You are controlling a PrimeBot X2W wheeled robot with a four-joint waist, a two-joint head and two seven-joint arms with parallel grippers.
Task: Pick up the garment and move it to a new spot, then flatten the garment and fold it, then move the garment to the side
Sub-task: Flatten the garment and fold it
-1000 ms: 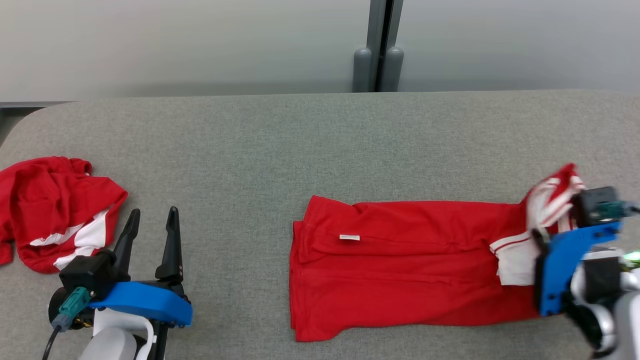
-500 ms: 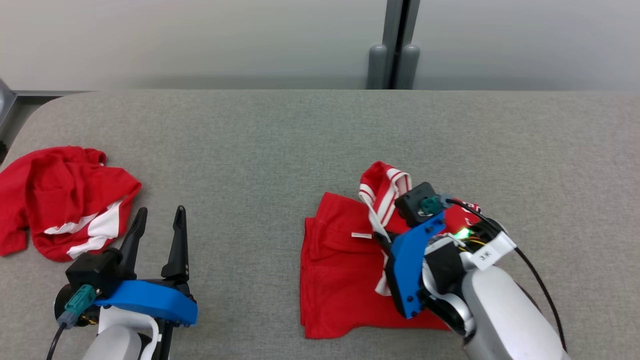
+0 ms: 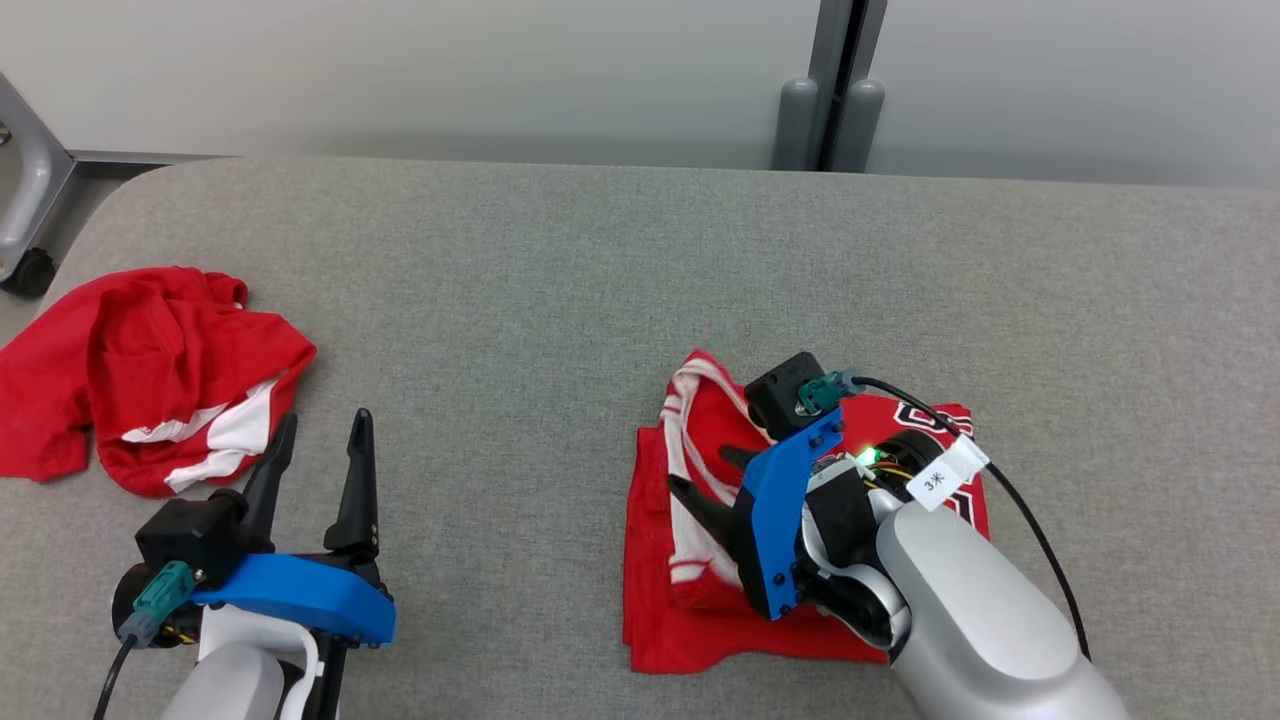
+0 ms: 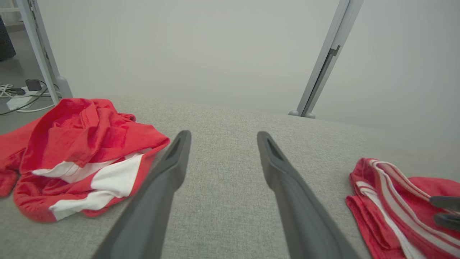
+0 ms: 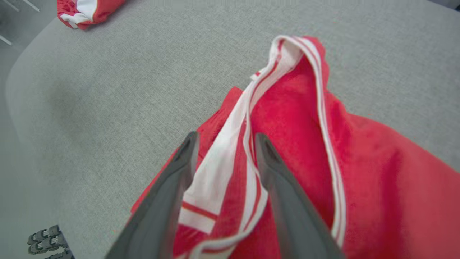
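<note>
The garment [image 3: 660, 600] is a red jersey with white striped trim, lying folded over on itself on the grey table [image 3: 560, 300], right of centre. My right gripper [image 3: 697, 467] rests low over its left part, pointing left. In the right wrist view the right gripper [image 5: 225, 135] stands open, its fingers apart with the white trim [image 5: 219, 169] lying loose between them on the garment [image 5: 377, 172]. My left gripper [image 3: 326, 416] stands open and empty at the lower left, off the cloth. The left wrist view shows the left gripper [image 4: 223, 133] over bare table, the garment [image 4: 377, 201] to its right.
A second red and white garment [image 3: 150, 370] lies crumpled at the table's left edge, also visible as a crumpled heap [image 4: 79, 144] and a far-off bundle [image 5: 86, 9]. A grey post [image 3: 830, 100] stands behind the table. A wheeled frame leg [image 3: 25, 260] is at far left.
My right gripper carried the collar end leftward over the garment, doubling it to about half its length, then its jaws parted. The head camera has shifted. The left arm held still.
</note>
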